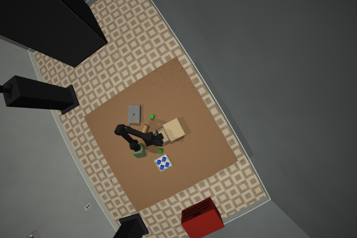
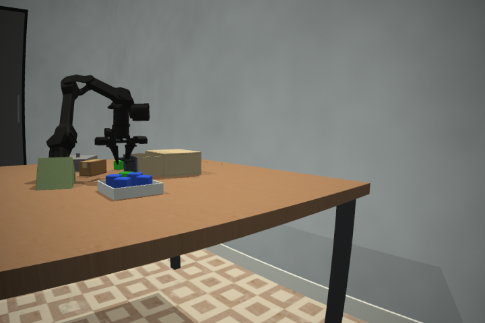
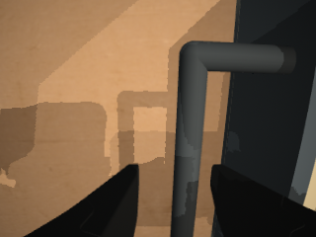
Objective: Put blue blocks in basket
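The white basket stands upright on the table with several blue blocks in it; it also shows in the side view. The tan drawer cabinet has its drawer pulled well out. My gripper is low at the drawer's front. In the wrist view the fingers are partly open and stand on either side of the grey drawer handle, without pinching it. The dark drawer front is at the right. The drawer's inside is mostly hidden.
A green block lies between the gripper and the basket. Another green block lies near the grey lidded box. A small brown block lies beside the arm. The olive base block is left of the basket.
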You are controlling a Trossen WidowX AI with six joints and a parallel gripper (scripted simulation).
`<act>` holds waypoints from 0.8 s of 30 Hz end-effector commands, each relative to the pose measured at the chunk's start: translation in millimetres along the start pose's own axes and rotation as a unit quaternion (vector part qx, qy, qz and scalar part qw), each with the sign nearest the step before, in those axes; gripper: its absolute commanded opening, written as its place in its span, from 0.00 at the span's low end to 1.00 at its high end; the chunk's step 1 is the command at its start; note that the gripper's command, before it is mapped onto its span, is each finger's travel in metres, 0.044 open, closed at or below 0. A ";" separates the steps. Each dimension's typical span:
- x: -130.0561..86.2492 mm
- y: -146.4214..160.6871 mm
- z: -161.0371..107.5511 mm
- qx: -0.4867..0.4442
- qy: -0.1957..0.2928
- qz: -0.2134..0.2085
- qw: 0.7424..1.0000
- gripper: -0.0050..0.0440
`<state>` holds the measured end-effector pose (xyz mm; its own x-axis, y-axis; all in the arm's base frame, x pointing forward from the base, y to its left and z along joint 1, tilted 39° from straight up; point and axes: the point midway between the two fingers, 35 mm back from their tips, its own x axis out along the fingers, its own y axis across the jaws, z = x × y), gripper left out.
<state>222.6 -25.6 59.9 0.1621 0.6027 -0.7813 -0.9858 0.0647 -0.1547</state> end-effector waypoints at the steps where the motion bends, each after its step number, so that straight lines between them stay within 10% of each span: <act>1: 3.3 1.0 0.2 0.001 -0.002 0.000 1.000 0.40; 2: 3.3 1.0 0.2 0.001 -0.002 0.000 1.000 0.40; 3: 3.3 1.0 0.2 0.001 -0.002 0.000 1.000 0.10; 24: 3.3 -9.7 0.1 0.001 -0.002 0.000 1.000 0.10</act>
<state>224.7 -24.6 58.4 0.1629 0.6032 -0.7808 -0.9859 0.0686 -0.1526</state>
